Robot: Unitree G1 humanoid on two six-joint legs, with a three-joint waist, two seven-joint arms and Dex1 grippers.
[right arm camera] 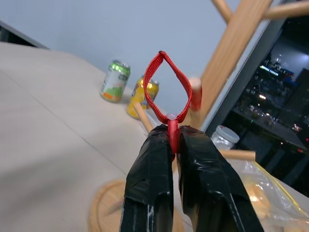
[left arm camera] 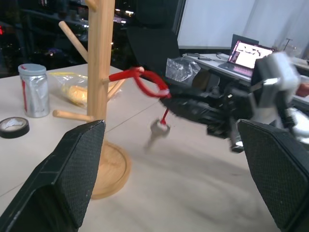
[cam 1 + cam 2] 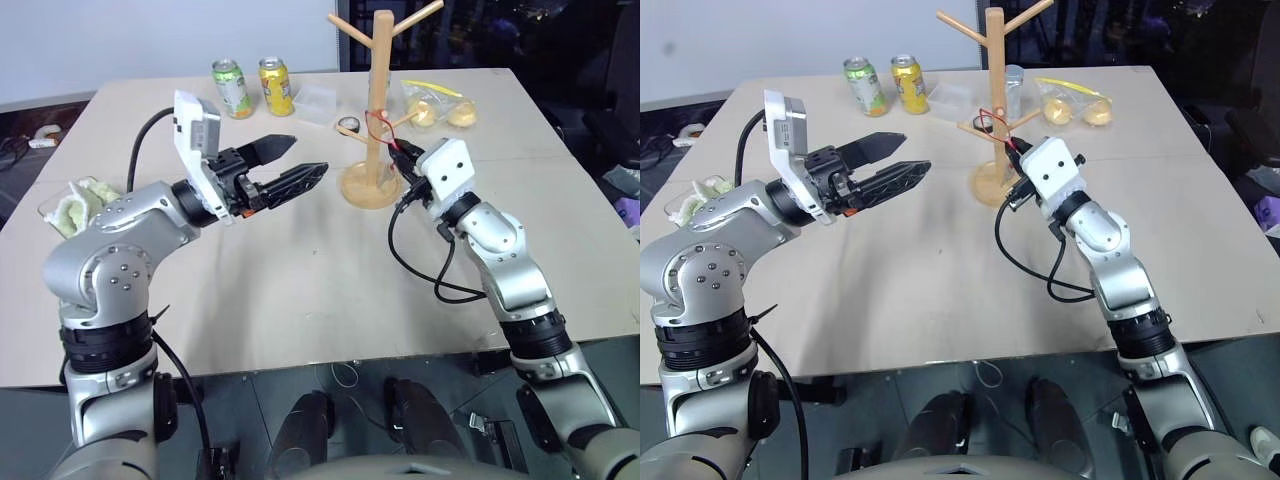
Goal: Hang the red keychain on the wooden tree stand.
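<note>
Right of centre in the head views, the right gripper [image 1: 175, 145] pinches the red keychain [image 1: 166, 87] by the neck of its loop, fingers pressed together. The loop is held up against the pole of the wooden tree stand [image 3: 378, 100], near a lower peg, with the key [image 2: 157, 131] dangling below. At centre left, the left gripper [image 3: 290, 165] hovers above the table [image 3: 300, 290], fingers spread wide, holding nothing.

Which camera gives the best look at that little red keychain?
The right wrist view: the red keychain stands large above the shut right claw. The left wrist view shows its loop and dangling key; the eye views show a red speck.
</note>
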